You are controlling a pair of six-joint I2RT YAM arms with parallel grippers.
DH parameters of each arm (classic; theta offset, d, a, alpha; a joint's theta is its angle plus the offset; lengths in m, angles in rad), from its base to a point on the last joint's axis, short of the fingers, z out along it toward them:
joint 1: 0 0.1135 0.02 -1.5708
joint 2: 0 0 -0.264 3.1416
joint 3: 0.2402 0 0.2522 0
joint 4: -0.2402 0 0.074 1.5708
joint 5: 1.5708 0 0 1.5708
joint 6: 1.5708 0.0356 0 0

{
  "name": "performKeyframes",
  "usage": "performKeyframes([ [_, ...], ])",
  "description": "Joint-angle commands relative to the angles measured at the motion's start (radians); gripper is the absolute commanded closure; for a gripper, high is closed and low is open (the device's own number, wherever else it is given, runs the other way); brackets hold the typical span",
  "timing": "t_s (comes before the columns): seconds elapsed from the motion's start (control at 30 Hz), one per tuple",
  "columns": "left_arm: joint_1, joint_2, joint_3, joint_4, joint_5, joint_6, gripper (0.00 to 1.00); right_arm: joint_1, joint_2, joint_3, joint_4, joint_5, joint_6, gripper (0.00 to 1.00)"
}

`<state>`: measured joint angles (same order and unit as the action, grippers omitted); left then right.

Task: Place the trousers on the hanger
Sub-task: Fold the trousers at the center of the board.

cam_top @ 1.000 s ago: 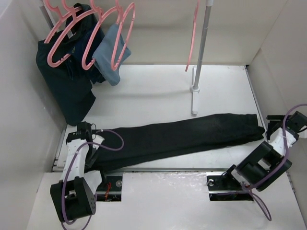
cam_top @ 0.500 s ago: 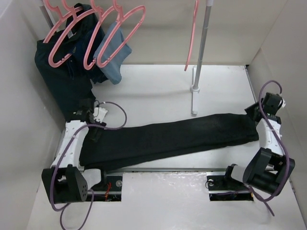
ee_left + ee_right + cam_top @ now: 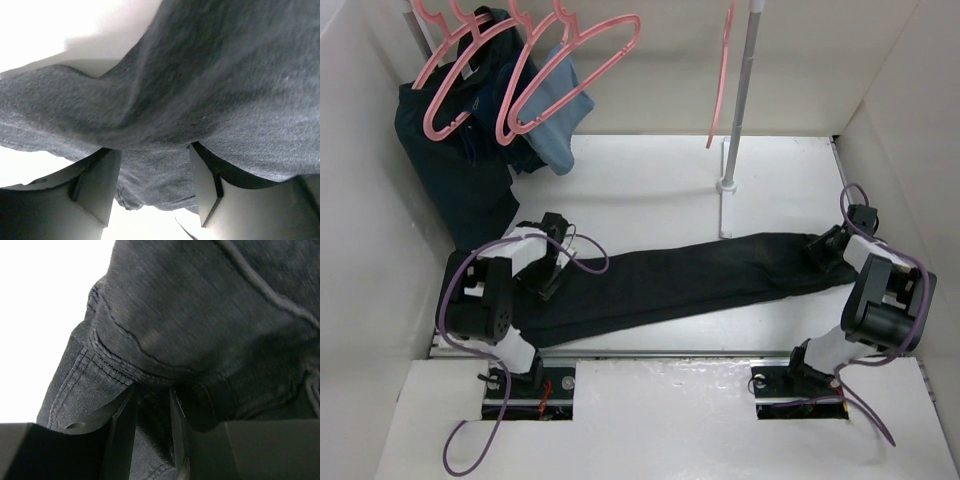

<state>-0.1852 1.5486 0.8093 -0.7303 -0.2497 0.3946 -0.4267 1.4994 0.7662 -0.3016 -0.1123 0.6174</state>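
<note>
White counter [image 3: 650,190] carries your black trousers [image 3: 680,280], stretched left to right. Left end effector [image 3: 548,262] is part open over the cloth at the left end; right end effector [image 3: 827,250] is closing on the seamed right end. Pink hanger [image 3: 565,75] hangs back-left.

A dark navy garment [image 3: 460,170] hangs at the back left corner beside the side wall, with a small light-blue cloth [image 3: 560,115] draped just to its right. A thin metal pole [image 3: 740,100] rises from a white base [image 3: 725,205] on the white table [image 3: 640,190].
</note>
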Motion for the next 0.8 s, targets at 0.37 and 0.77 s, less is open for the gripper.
performKeyframes([
  [0.37,0.055,0.116,0.166,0.442,-0.235,0.047,0.51,0.131,0.030,0.305,-0.090,0.053,-0.159,0.29],
  [0.77,0.064,-0.246,-0.070,0.187,-0.020,0.234,0.45,-0.041,-0.344,0.019,-0.134,0.032,0.182,0.26],
])
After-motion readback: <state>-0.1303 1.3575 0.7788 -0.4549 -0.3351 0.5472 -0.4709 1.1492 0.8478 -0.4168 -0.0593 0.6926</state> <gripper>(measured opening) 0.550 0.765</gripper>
